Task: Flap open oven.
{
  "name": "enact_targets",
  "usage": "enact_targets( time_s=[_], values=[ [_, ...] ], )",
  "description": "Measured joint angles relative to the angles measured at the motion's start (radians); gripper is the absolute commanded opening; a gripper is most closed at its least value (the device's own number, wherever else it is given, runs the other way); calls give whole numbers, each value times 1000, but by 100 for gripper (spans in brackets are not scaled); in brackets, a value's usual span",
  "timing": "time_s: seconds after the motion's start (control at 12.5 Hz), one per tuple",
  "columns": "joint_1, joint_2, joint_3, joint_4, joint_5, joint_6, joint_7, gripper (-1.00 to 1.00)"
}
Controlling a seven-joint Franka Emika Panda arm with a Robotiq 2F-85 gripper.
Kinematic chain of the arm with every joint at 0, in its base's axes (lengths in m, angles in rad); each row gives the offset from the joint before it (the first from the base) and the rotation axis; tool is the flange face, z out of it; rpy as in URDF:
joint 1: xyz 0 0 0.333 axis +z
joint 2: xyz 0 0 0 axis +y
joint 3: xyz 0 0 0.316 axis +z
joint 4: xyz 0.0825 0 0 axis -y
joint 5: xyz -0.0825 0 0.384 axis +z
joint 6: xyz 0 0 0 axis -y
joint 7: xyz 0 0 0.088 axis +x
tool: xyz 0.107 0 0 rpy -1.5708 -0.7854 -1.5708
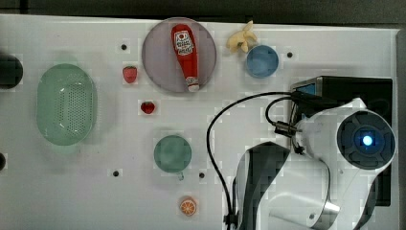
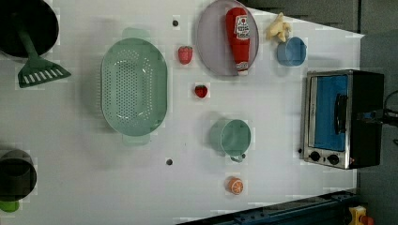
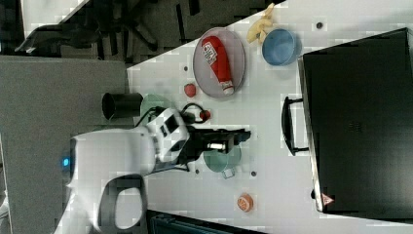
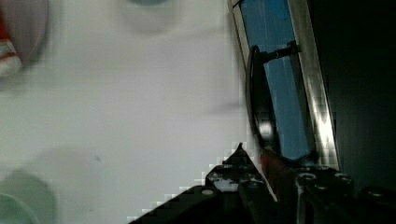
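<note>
While nearing oven [image 2: 340, 119] at surface's 3 o'clock edge, left view: door shut, end effector [image 3: 242, 137] narrow, empty. Approach step. Next: hook handle [image 3: 288, 126], pull down.

Robot lab: white tabletop [image 2: 84, 187] with bolt holes, toy food, oven [image 2: 340, 119], Panda arm [image 3: 122, 156], office chairs behind.

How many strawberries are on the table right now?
2: one strawberry between the colander and the plate; the other strawberry above the green cup in the left view.
</note>
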Motion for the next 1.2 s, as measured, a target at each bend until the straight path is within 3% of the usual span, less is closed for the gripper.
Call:
enact_targets(
  time_s=[0.56,0.8,1.2],
  values=[
    [-2,145,-129,-31,7,170,-208,-65],
    [-26,183,-124,-57,7,229,-219,-65],
    [-17,231,-114,-66,11,333,-231,-65]
  ],
)
